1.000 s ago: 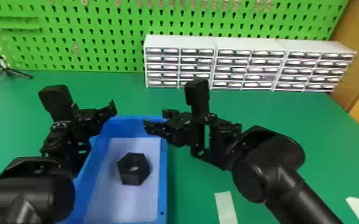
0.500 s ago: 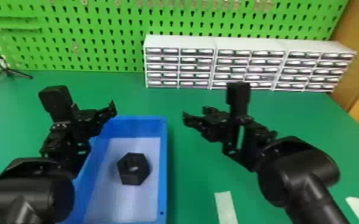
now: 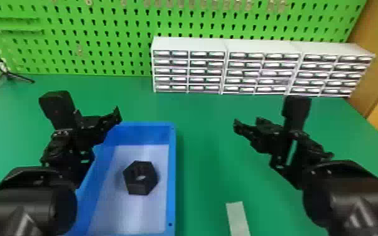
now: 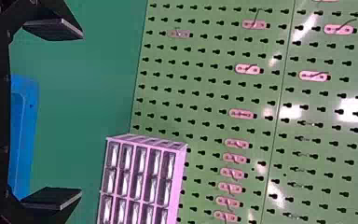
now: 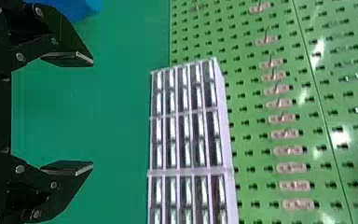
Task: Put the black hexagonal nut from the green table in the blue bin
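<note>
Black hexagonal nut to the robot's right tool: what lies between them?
The head view shows the floor and side wall of the blue rectangular bin, then green table.

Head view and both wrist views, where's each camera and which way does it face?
Head view: on the head, looking forward and down at the nut in the blue bin; left arm and right arm show.
Left wrist view: on that wrist, facing drawers and pegboard; left gripper shows, open.
Right wrist view: on that wrist, facing them; right gripper shows, open.
All share drawers, pegboard and bin.

I count one nut (image 3: 135, 188), one bin (image 3: 171, 188), two tools (image 3: 247, 122), three drawer cabinets (image 3: 263, 64), one tripod (image 3: 6, 74).
</note>
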You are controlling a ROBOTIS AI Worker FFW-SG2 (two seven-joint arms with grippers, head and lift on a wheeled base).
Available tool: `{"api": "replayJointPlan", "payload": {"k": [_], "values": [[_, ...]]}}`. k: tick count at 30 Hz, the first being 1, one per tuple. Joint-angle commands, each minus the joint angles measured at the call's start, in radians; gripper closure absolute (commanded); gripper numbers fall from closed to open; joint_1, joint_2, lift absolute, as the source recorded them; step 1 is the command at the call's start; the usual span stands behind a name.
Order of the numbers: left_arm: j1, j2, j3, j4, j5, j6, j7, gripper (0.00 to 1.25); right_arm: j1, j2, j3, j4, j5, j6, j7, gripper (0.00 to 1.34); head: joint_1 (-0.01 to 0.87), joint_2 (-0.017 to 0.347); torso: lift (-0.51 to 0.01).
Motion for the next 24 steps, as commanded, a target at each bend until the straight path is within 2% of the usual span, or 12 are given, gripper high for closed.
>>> {"api": "replayJointPlan", "payload": {"k": [1, 13, 19, 24], "values": [[0.003, 0.0, 0.005, -0.003, 0.001, 0.0, -0.001, 0.1, 0.025, 0.014, -0.075, -0.013, 0.026, -0.001, 0.001, 0.47, 0.692, 0.008, -0.097], [0.006, 0.0, 0.011, -0.009, 0.0, 0.0, -0.001, 0.1, 0.084, 0.029, -0.176, -0.027, 0.091, -0.081, 0.001, 0.47, 0.692, 0.008, -0.097], [0.008, 0.0, 0.012, -0.009, 0.001, 0.0, -0.003, 0.1, 0.111, 0.026, -0.236, -0.029, 0.019, -0.057, 0.001, 0.43, 0.692, 0.008, -0.097], [0.013, 0.0, 0.017, -0.014, 0.001, 0.0, -0.003, 0.1, 0.119, 0.012, -0.254, -0.029, 0.003, -0.038, 0.002, 0.39, 0.692, 0.008, -0.097]]}}
